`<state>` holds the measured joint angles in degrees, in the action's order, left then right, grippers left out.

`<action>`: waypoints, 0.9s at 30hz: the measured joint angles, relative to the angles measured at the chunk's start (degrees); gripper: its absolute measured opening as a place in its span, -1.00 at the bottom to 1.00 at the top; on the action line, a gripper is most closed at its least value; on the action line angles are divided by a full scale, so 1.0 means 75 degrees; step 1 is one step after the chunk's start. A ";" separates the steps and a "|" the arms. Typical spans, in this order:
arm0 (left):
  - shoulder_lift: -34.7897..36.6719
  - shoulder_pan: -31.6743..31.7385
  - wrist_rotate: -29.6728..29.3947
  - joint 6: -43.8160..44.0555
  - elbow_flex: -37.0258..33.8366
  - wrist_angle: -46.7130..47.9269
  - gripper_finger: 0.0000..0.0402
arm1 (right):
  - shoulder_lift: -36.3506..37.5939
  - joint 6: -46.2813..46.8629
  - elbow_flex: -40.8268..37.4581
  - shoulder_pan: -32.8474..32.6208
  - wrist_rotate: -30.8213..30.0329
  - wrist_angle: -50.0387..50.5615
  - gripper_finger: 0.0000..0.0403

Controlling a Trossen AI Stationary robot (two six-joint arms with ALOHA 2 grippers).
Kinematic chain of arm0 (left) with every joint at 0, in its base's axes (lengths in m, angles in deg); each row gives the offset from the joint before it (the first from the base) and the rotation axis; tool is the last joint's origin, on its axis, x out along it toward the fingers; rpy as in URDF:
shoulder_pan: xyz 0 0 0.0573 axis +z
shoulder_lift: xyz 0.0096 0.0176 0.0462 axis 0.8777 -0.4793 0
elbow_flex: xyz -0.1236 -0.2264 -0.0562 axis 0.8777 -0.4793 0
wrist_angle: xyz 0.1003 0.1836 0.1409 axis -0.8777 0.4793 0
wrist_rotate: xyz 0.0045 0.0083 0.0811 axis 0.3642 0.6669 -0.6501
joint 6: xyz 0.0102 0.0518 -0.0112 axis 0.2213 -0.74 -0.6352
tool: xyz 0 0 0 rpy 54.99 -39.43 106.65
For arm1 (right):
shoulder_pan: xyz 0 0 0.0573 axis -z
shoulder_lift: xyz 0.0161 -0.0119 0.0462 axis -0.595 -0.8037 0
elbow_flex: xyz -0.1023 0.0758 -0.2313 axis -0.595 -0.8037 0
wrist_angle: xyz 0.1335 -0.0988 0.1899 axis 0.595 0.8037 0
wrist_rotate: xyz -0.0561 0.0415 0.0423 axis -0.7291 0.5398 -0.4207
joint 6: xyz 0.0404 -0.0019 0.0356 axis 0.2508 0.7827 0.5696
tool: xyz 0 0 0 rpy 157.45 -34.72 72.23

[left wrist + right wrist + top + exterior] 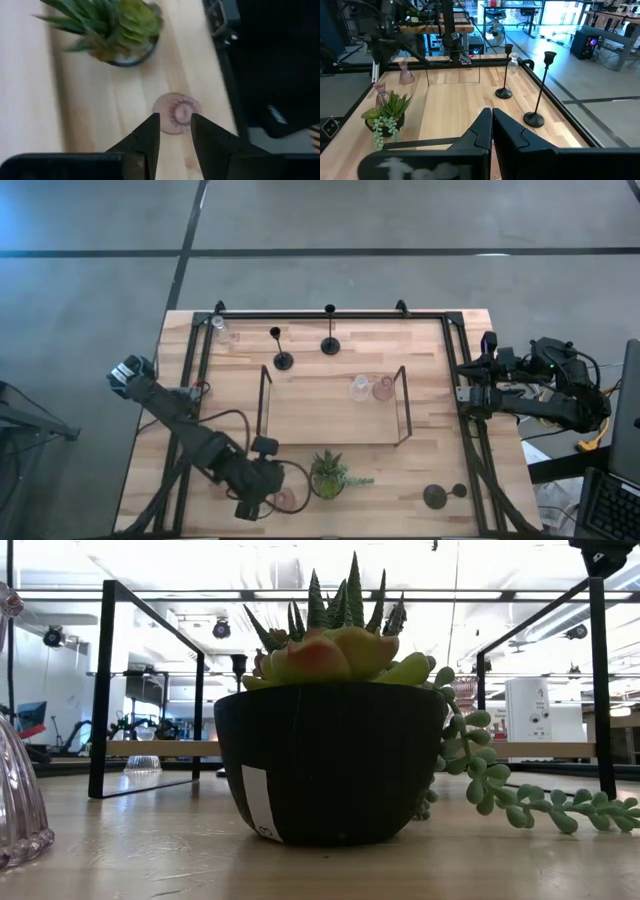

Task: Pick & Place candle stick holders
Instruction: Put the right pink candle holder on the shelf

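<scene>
A squat pink glass holder (177, 113) stands on the table near the front edge, beside the green potted plant (328, 475); it also shows in the high view (286, 500) and at the low view's left edge (15, 790). My left gripper (175, 131) is open above it, pointing down, with a finger showing on either side of it. Two black thin-stemmed holders (283, 360) (330, 345) stand upright at the back. A third (441, 496) stands at the front right. A clear (358, 388) and a pink (382, 388) glass holder stand in the tray. My right gripper (491, 120) is shut and empty at the table's right edge.
The black wire-framed wooden tray (300, 420) sits mid-table. Another clear glass holder (218, 326) stands at the far left corner. A black rail frame (320, 316) runs around the tabletop. The plant's pot (330, 765) stands close to the right of the left gripper.
</scene>
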<state>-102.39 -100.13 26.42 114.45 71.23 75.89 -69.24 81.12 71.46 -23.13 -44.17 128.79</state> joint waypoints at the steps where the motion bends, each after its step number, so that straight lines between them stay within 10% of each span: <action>1: -0.0024 0.0062 0.0122 -0.0009 0.0000 -0.0010 -0.43 | 0.0000 0.0000 0.0000 0.0000 0.0000 0.0000 -0.96; 27: -0.0960 0.0545 0.0948 -0.1240 -0.0093 -0.0106 -0.44 | 0.0000 0.0000 0.0000 0.0000 0.0007 0.0000 -0.96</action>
<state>-109.59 -96.04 33.53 105.15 70.53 75.10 -69.24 81.12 71.46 -23.13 -44.12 128.79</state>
